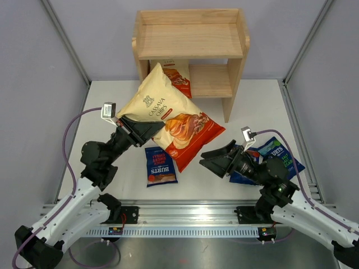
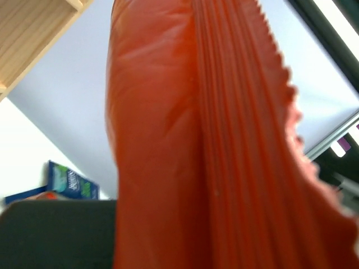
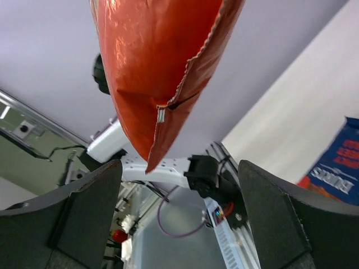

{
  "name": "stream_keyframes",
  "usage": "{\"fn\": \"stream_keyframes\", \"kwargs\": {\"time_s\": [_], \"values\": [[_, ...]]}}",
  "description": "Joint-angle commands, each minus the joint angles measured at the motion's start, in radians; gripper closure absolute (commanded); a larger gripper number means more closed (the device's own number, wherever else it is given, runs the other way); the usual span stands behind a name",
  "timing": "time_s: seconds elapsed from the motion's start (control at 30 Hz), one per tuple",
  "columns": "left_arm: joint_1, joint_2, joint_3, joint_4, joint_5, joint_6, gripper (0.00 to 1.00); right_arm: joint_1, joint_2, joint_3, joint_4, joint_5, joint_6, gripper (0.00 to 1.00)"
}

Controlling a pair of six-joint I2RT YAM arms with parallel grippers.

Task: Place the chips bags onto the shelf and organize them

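Note:
My left gripper [image 1: 147,130] is shut on a large cream-topped, orange-red chips bag [image 1: 168,115] and holds it tilted above the table in front of the shelf [image 1: 190,42]. In the left wrist view this bag [image 2: 196,140] fills the middle of the picture, and one jaw shows at the lower left. To the right of the bag's lower corner [image 3: 151,61], my right gripper [image 1: 210,158] stands open with nothing between its fingers. A second large bag [image 1: 178,75] sits on the lower tier. One small blue Burts bag [image 1: 161,166] lies flat on the table. Another, with green lettering [image 1: 279,151], lies under the right arm.
The shelf's top tier [image 1: 190,36] is bare wood with a low rim. A further dark blue bag edge [image 1: 240,178] shows beneath the right wrist. Grey walls and metal frame posts close in both sides; the arms' rail [image 1: 185,216] runs along the near edge.

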State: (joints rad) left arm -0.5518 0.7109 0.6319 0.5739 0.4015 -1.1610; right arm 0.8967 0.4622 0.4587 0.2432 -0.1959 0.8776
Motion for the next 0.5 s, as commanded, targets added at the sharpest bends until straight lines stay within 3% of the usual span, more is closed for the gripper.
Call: {"fn": "stream_keyframes", "kwargs": {"time_s": [0.0, 0.3, 0.47], "values": [[-0.005, 0.015, -0.021, 0.277, -0.113, -0.143, 0.94, 0.005, 0.129, -0.009, 0.449, -0.043, 0.101, 0.09], [-0.057, 0.061, -0.069, 0.394, -0.116, -0.2, 0.95, 0.011, 0.306, 0.02, 0.686, 0.136, 0.136, 0.13], [-0.082, 0.071, -0.081, 0.386, -0.124, -0.187, 0.95, 0.021, 0.38, 0.04, 0.781, 0.113, 0.156, 0.18]]}}
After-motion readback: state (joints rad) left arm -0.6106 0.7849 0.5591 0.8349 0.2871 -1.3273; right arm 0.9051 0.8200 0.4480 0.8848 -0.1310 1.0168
